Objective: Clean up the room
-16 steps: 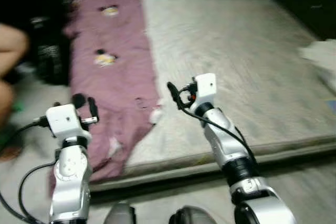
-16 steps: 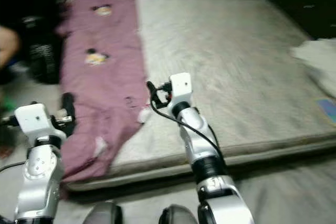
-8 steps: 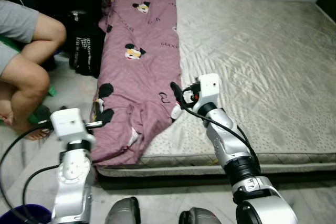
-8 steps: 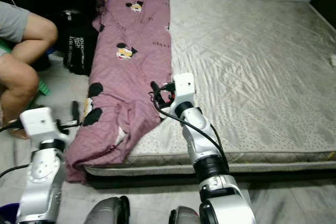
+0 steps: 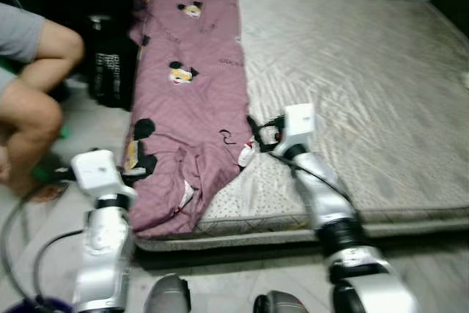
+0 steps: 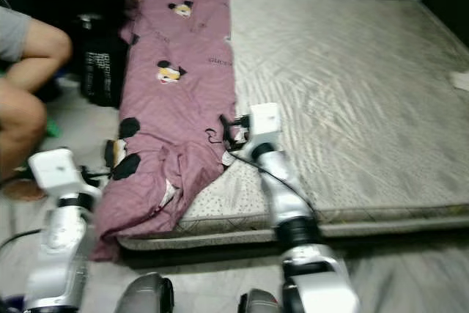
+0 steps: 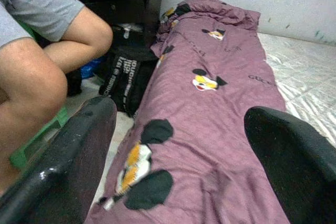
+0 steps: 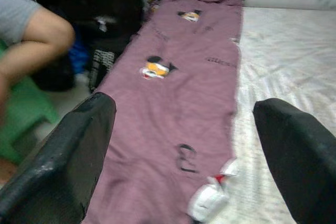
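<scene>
Two silver arms are built of rounded metallic segments with dark joint rings. Each wrist carries a white boxy block. Black cables loop along both forearms. The left gripper (image 7: 178, 150) and right gripper (image 8: 184, 145) each have two long, glossy black fingers (image 7: 68, 166). Red wiring shows at the right wrist.
</scene>
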Robot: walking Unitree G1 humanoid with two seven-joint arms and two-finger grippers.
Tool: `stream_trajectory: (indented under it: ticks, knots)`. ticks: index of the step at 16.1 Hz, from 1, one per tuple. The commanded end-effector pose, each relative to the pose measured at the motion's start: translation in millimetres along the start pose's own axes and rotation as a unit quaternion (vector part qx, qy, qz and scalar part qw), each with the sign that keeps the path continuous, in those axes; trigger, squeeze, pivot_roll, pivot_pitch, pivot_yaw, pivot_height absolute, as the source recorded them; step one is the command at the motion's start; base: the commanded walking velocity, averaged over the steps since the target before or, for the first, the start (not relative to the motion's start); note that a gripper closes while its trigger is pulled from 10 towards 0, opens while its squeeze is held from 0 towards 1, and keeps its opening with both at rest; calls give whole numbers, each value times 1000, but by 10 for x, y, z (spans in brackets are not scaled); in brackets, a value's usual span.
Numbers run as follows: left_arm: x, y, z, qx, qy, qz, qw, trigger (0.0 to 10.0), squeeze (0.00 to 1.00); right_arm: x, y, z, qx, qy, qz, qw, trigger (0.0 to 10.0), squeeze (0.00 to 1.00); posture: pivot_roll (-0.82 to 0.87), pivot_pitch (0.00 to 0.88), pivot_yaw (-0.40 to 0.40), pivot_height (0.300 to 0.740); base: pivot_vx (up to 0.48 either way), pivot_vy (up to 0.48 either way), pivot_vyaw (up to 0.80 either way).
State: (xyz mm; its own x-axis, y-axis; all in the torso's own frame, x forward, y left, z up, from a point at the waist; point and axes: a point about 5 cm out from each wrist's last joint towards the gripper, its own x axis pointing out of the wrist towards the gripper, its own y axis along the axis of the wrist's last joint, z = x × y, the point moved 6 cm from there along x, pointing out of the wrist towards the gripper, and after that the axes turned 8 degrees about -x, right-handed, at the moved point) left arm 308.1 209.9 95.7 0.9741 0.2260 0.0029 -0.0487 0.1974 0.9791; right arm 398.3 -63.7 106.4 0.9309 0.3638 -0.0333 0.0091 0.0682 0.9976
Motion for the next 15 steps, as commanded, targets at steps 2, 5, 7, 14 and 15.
stream_trajectory:
  ticks: [2,5,7,14,15]
  knots:
    - [12,2,49,-5,-6,-3,1000,10000,0,-8,5,118,-4,-13,-2,1000,10000,0,-19,88,-61,740,0,480,-328]
    - [17,56,34,11,-2,12,1000,10000,0,-1,4,118,-5,-12,-3,1000,10000,0,-19,86,-60,740,0,265,0]
    - [23,55,46,3,-5,12,1000,10000,0,1,4,119,-5,-12,-3,1000,10000,0,-19,84,-61,740,0,0,0]
    - [26,55,42,20,3,16,1000,10000,0,26,20,122,-5,-11,0,1000,10000,0,-17,65,-52,740,0,0,0]
    - [24,57,36,9,-1,14,1000,10000,0,25,18,118,-5,-12,1,1000,10000,0,-14,61,-48,740,0,0,0]
